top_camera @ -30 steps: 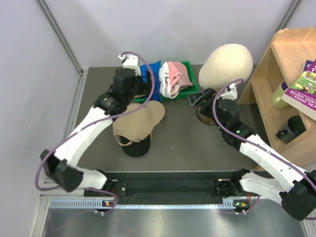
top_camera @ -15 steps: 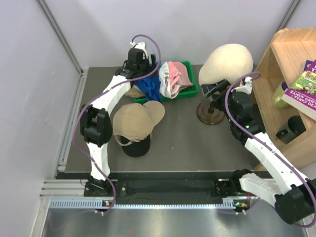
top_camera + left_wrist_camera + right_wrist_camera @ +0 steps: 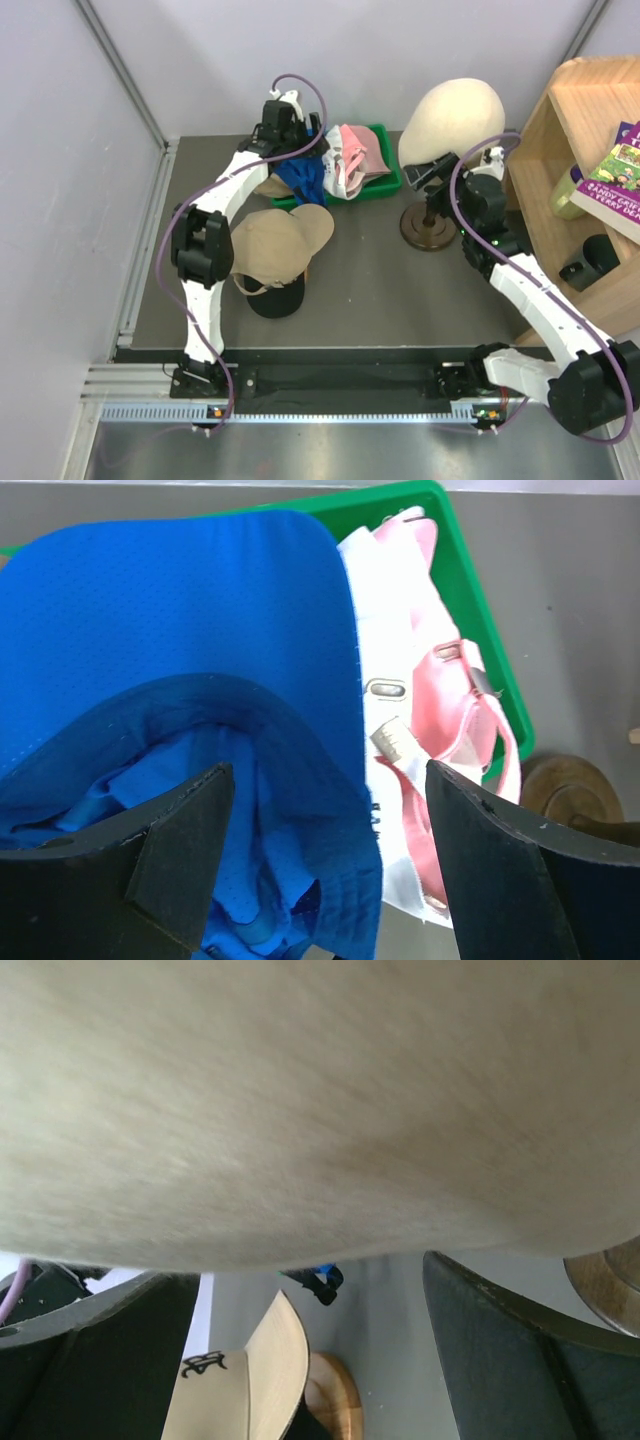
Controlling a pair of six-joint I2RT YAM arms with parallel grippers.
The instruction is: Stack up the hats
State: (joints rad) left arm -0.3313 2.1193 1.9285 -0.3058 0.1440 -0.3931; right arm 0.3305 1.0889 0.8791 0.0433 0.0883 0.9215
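Observation:
A blue hat (image 3: 200,620) lies in the green bin (image 3: 468,572), its brim edge between the wide-apart fingers of my open left gripper (image 3: 330,825), which hovers just above it (image 3: 303,160). Pink and white hats (image 3: 440,705) lie bunched beside the blue hat (image 3: 300,180) in the bin. On the table a tan hat (image 3: 272,245) with a dark logo rests on top of a black hat (image 3: 276,300). My right gripper (image 3: 425,178) stands open under the cream mannequin head (image 3: 320,1090), holding nothing; past its fingers (image 3: 530,1360) the tan hat (image 3: 240,1385) shows.
The mannequin head (image 3: 452,118) sits on a round wooden stand (image 3: 425,225) at the back right. A wooden shelf (image 3: 585,110) with books and a bottle stands at the right edge. Grey walls close in the back and left.
My left arm came down lower over the bin and its jaws narrowed slightly over the blue hat. My right gripper moved from beside the stand to under the head.

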